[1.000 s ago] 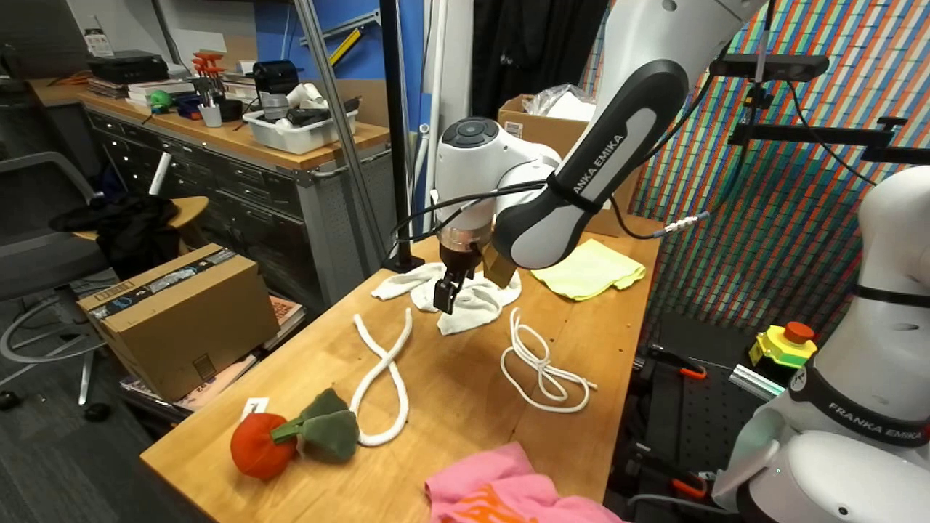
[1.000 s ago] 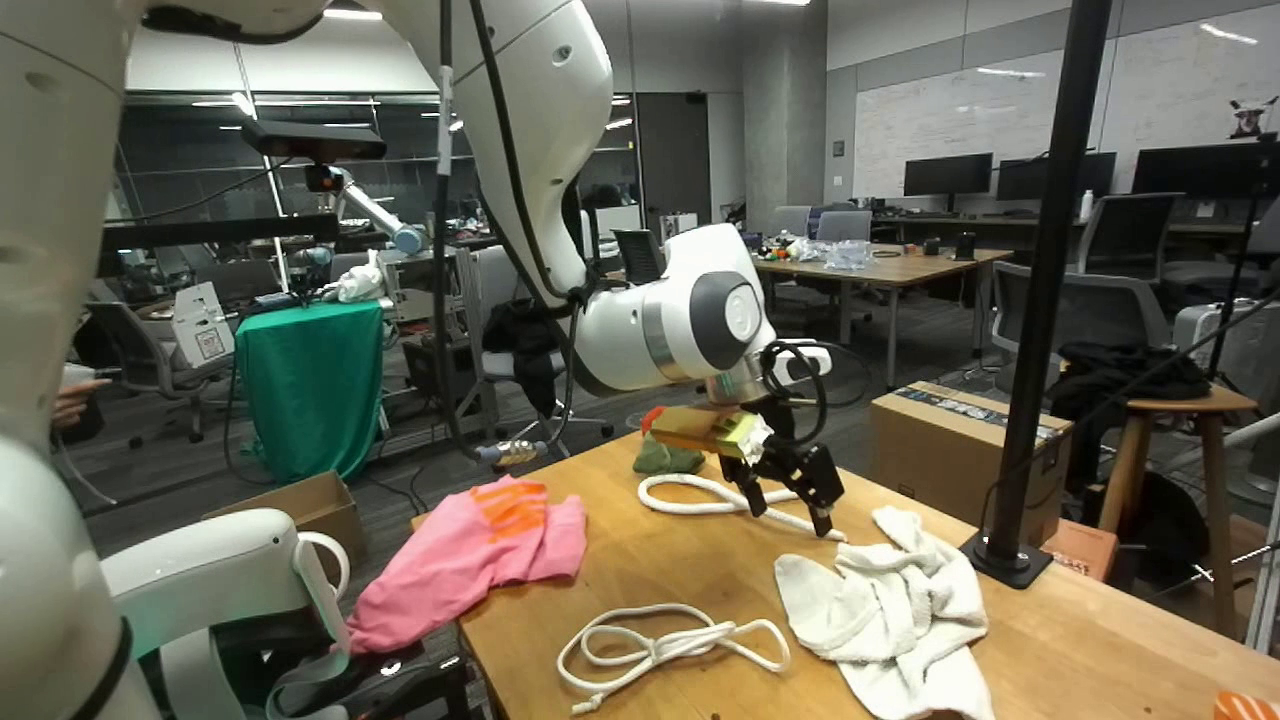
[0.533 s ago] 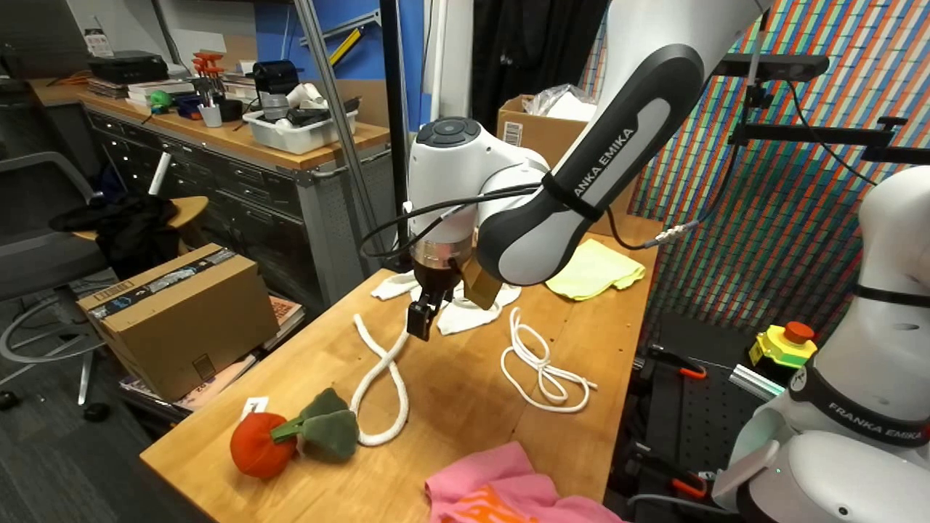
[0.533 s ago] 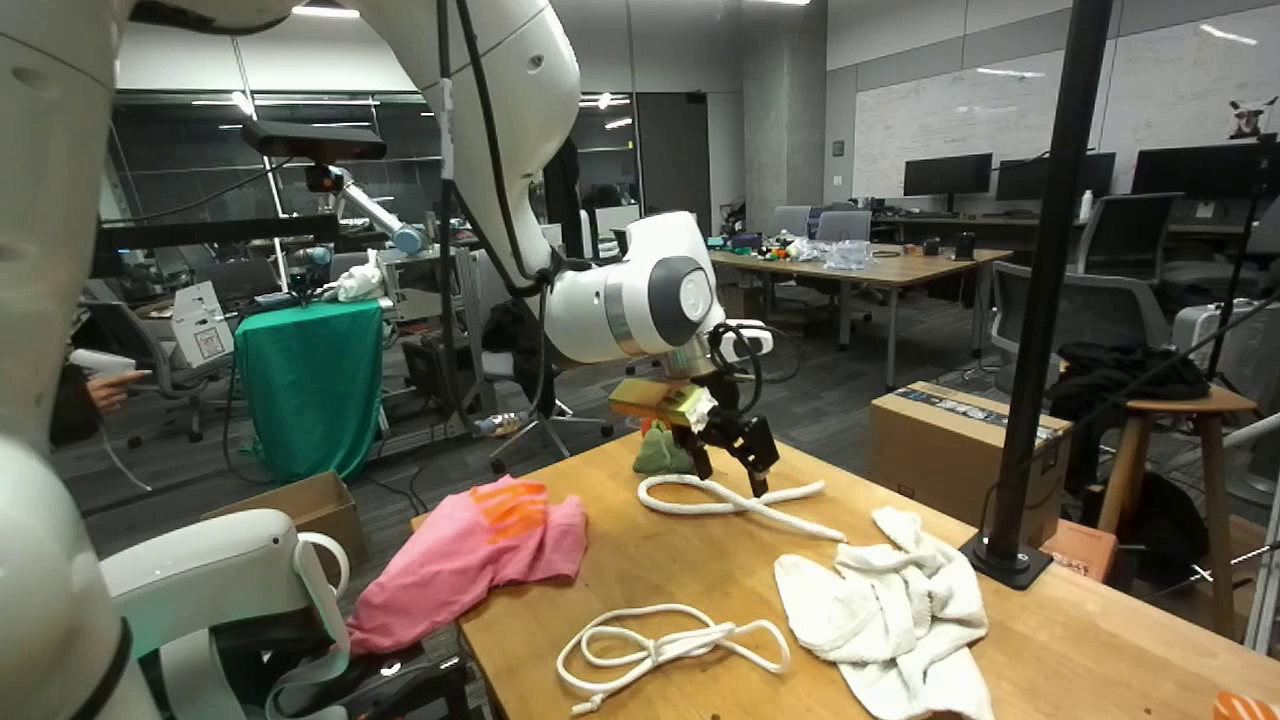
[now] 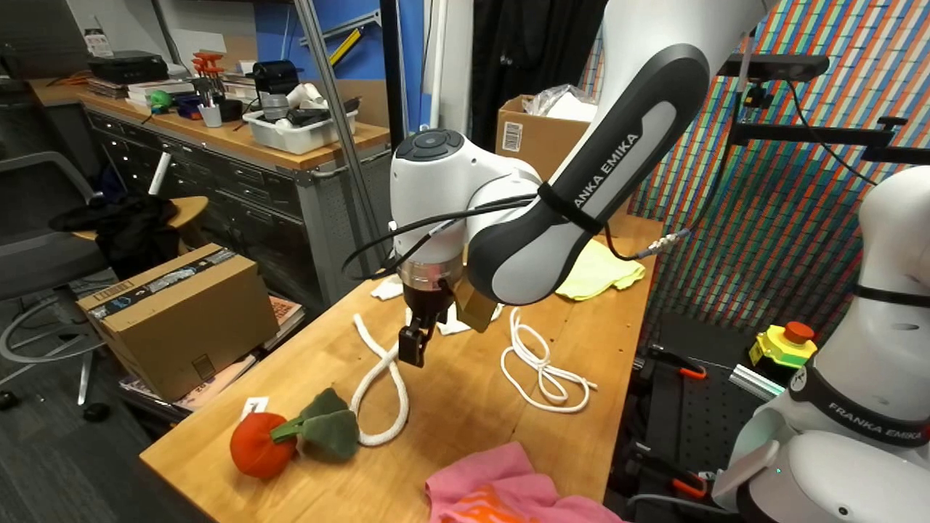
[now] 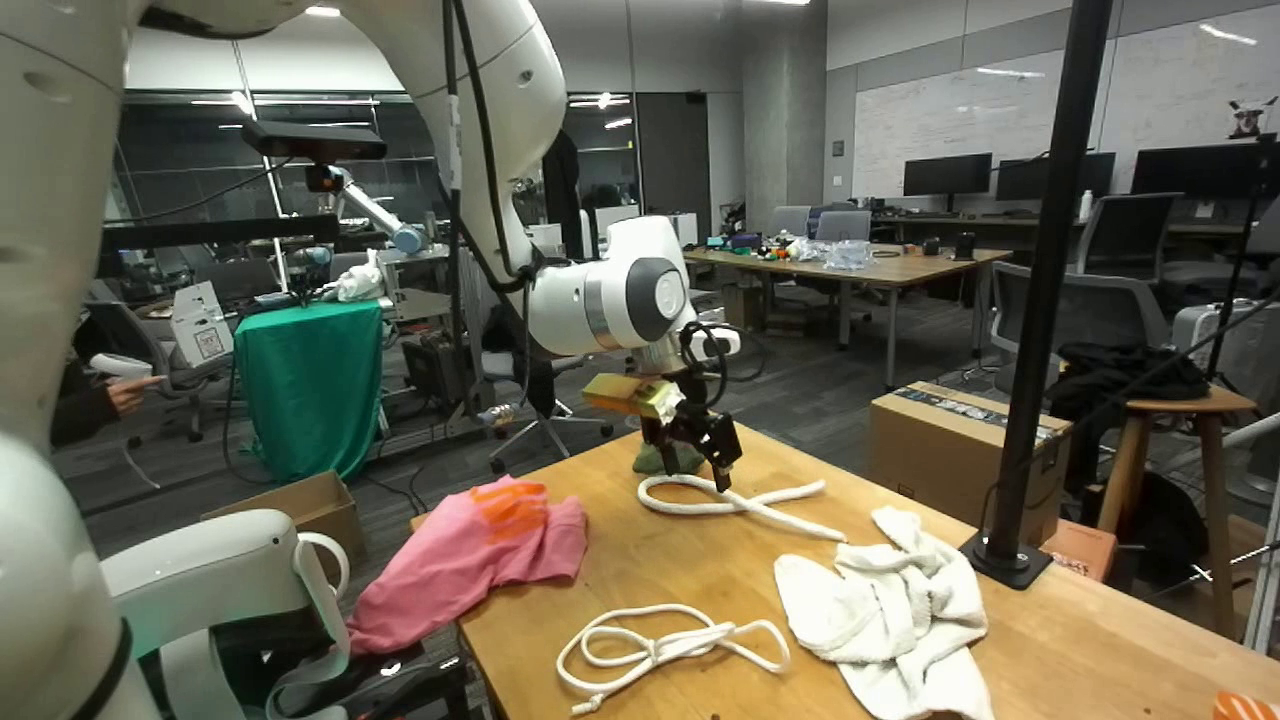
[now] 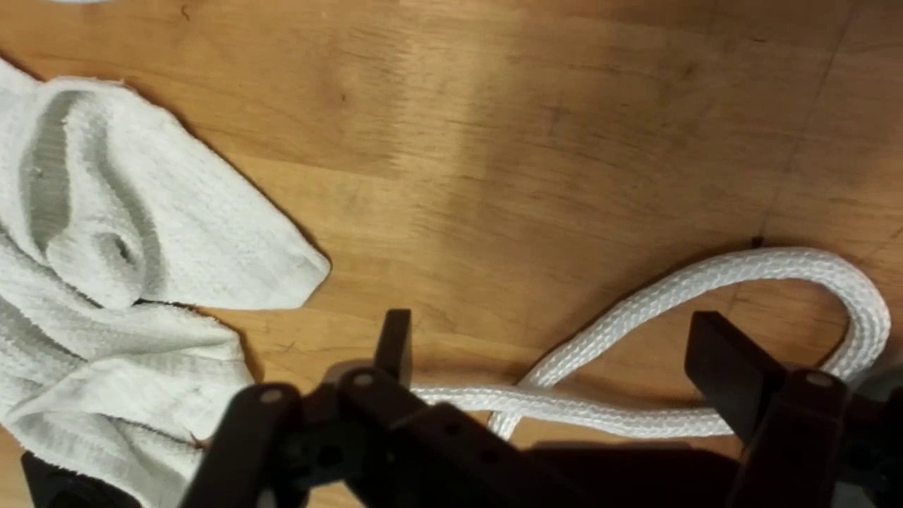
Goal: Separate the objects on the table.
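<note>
the separating looks well along. the thin rope [image 6: 654, 651] is gathered in its own loose bow on the table [image 5: 450, 414], the pink cloth [image 6: 480, 550] slumps over the edge, and the yellow cloth [image 5: 599, 274] lies toward the far end. what seems left is the thick rope [image 5: 404, 399]: its loop comes right up to the orange-and-green plush [image 5: 312, 428], and one end reaches close to the white rag [image 6: 900, 610], though i cannot tell whether either pair touches. the gripper [image 7: 552, 342] hangs over this rope, its fingers [image 7: 395, 346] spread wide with nothing held, so that step is not yet done; taking the rope clear of both neighbours would, i judge, come next.

the wrist view looks straight down and catches the thick rope crossing itself in the span between the fingers, which neither exterior view makes plain, but it leaves out the yellow and pink cloths. in an exterior view the plush [image 5: 312, 428] shows both its orange end and its green top, and the yellow cloth peeks out beyond the arm [image 5: 603, 171], while the gripper masks much of the rag. in an exterior view the rag [image 6: 900, 610] spreads nearly complete, yet the plush [image 6: 646, 461] is only a patch of green behind the fingers.
</note>
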Available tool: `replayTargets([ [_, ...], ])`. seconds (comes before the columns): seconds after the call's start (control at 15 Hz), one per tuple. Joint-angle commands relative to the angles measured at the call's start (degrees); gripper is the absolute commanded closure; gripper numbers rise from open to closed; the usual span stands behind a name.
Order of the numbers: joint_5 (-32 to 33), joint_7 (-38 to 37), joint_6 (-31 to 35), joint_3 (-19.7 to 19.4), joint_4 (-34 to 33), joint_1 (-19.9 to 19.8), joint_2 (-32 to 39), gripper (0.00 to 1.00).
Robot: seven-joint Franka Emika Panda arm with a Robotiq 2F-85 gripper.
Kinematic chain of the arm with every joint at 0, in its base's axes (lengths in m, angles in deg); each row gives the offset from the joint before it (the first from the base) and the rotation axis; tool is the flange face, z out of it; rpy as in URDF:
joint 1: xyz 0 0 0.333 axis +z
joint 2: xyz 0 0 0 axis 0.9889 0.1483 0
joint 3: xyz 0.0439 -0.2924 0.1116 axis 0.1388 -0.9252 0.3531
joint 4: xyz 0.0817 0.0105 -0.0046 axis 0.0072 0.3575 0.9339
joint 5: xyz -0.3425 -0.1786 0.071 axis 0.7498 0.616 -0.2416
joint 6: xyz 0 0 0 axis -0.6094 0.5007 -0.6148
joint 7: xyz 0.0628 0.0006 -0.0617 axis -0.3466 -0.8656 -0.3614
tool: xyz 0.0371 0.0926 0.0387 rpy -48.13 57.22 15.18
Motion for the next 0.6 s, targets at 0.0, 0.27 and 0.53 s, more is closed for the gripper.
replayTargets([
  [0.0,-1.7,-0.5,-1.8,2.0,-1.4,-0.1,1.1,0.00],
  [0.27,-3.5,-0.5,-1.9,3.6,-2.5,0.3,2.2,0.00],
  [0.53,-5.1,-0.7,-2.0,4.8,-4.1,0.9,4.1,0.00],
])
